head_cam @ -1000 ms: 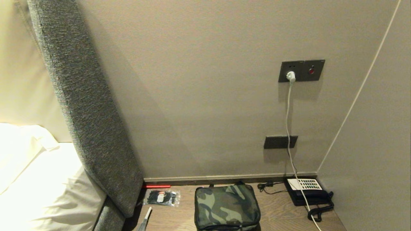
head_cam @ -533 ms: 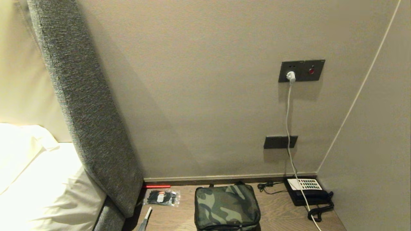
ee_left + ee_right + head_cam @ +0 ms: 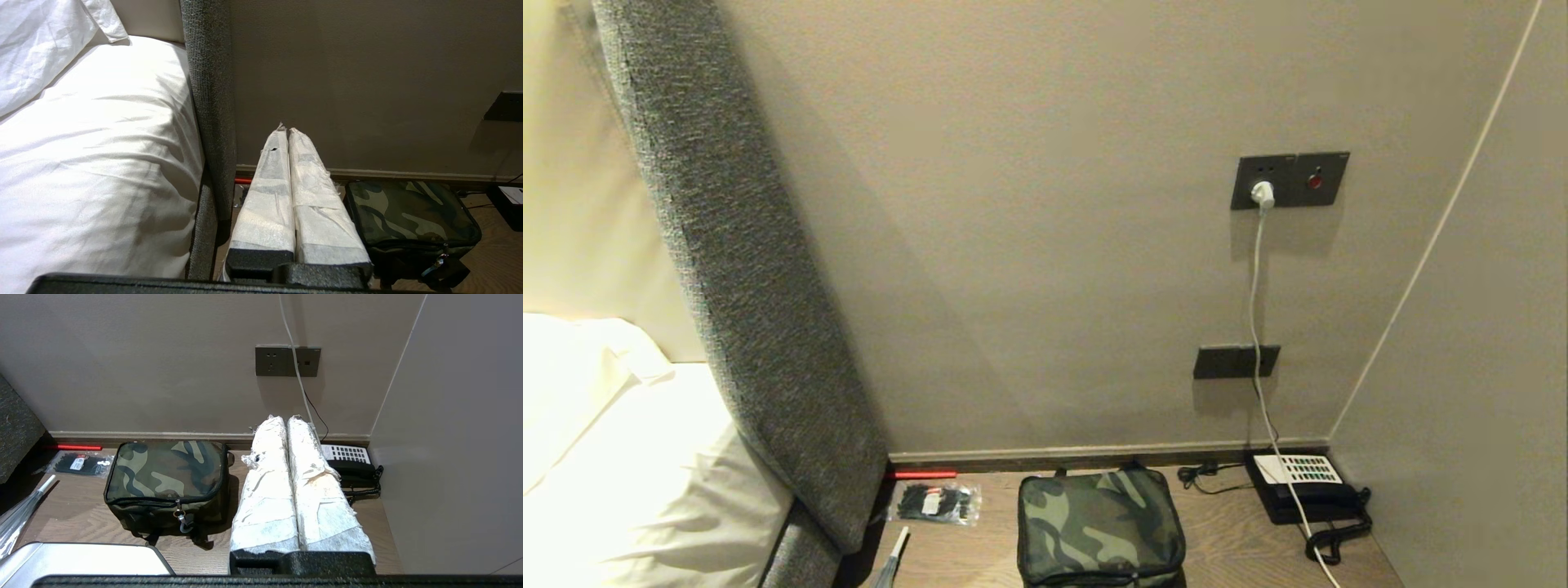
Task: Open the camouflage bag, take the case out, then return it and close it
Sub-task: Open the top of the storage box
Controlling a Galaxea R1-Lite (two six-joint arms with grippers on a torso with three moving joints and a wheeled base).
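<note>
The camouflage bag (image 3: 1100, 527) stands zipped shut on the wooden bedside surface, near the wall; it also shows in the left wrist view (image 3: 410, 214) and the right wrist view (image 3: 165, 473). A zip puller with a ring (image 3: 179, 516) hangs on its front face. The case is in plain view. My left gripper (image 3: 287, 130) hovers shut and empty, off to the bag's left and short of it. My right gripper (image 3: 285, 417) is shut and empty too, held to the bag's right, in front of the telephone. Neither arm shows in the head view.
A black telephone (image 3: 1303, 486) with a white key panel sits at the right by the corner, a white cable (image 3: 1255, 327) running up to the wall socket. A clear packet of black items (image 3: 934, 502) lies left of the bag. A grey headboard (image 3: 743, 286) and white bed (image 3: 621, 474) fill the left.
</note>
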